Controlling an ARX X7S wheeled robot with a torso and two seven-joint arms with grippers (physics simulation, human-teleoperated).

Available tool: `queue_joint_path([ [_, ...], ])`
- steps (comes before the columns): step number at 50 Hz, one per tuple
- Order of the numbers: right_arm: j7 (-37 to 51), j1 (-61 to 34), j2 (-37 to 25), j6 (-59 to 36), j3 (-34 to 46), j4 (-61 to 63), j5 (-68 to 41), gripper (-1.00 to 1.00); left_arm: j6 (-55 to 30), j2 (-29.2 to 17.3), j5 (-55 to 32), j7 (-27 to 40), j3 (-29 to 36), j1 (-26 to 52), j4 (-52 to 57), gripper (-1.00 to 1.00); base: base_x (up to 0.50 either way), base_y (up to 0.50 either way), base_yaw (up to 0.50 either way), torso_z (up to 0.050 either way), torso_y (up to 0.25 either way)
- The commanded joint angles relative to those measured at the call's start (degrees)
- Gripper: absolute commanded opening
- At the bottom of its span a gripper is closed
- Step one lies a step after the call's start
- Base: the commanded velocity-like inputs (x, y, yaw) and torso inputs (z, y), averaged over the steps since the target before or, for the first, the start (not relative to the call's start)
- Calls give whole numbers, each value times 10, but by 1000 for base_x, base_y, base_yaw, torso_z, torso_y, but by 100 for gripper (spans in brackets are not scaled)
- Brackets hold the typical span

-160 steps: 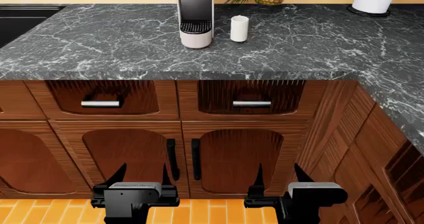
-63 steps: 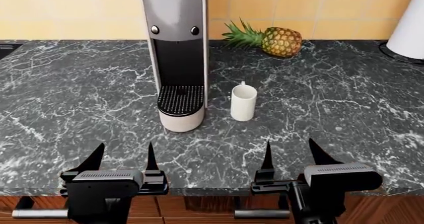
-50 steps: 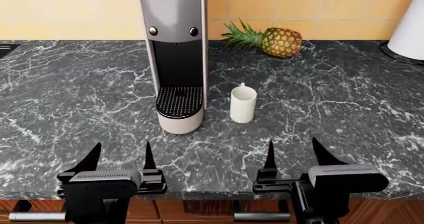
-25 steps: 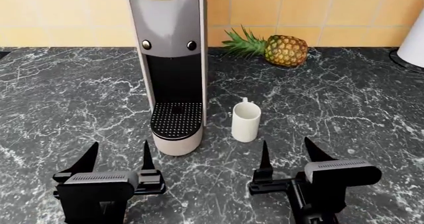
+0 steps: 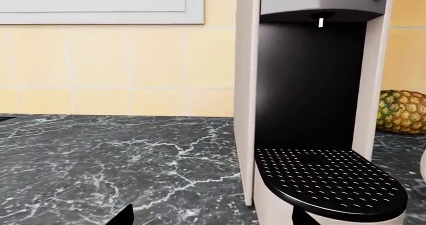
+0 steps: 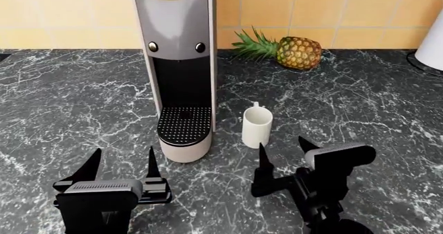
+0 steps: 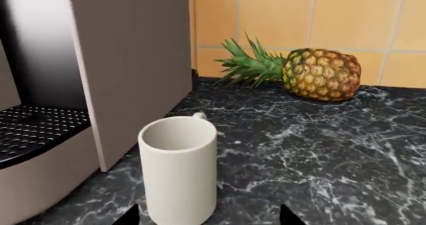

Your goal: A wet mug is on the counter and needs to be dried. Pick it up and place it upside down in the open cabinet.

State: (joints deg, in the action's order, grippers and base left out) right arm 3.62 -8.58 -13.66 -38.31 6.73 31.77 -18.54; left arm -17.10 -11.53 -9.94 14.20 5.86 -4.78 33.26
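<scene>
The mug (image 6: 257, 127) is small and cream-white, standing upright on the dark marble counter (image 6: 69, 88) just right of the coffee machine, its handle turned toward the wall. My right gripper (image 6: 282, 146) is open, close in front of the mug and not touching it. In the right wrist view the mug (image 7: 178, 170) fills the near left side between the spread fingertips of the gripper (image 7: 209, 211). My left gripper (image 6: 124, 153) hovers open and empty over the counter, left of the machine's base. The open cabinet is out of view.
A tall grey-white coffee machine (image 6: 181, 63) stands right beside the mug, its drip tray (image 5: 326, 177) close to my left gripper (image 5: 211, 212). A pineapple (image 6: 298, 52) lies at the tiled back wall. A large white object (image 6: 432, 50) sits at the far right edge.
The head view rose from the cabinet fronts to the counter top. In the last half second my right gripper moved forward and left toward the mug; the left one stayed put.
</scene>
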Motion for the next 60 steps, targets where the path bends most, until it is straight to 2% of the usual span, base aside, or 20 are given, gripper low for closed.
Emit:
queue_joint_path([
  [1, -22, -38, -5, -48, 4, -17, -38, 100, 3, -7, -7, 8, 3, 0, 0, 100, 0, 0, 0, 0, 0],
  [25, -36, -101, 16, -53, 26, -110, -51, 100, 2, -19, -18, 20, 13, 4, -1, 100, 0, 0, 0, 0, 0],
  [60, -47, -161, 41, -11, 60, -248, -38, 100, 16, -33, -30, 34, 22, 1, -5, 100, 0, 0, 0, 0, 0],
])
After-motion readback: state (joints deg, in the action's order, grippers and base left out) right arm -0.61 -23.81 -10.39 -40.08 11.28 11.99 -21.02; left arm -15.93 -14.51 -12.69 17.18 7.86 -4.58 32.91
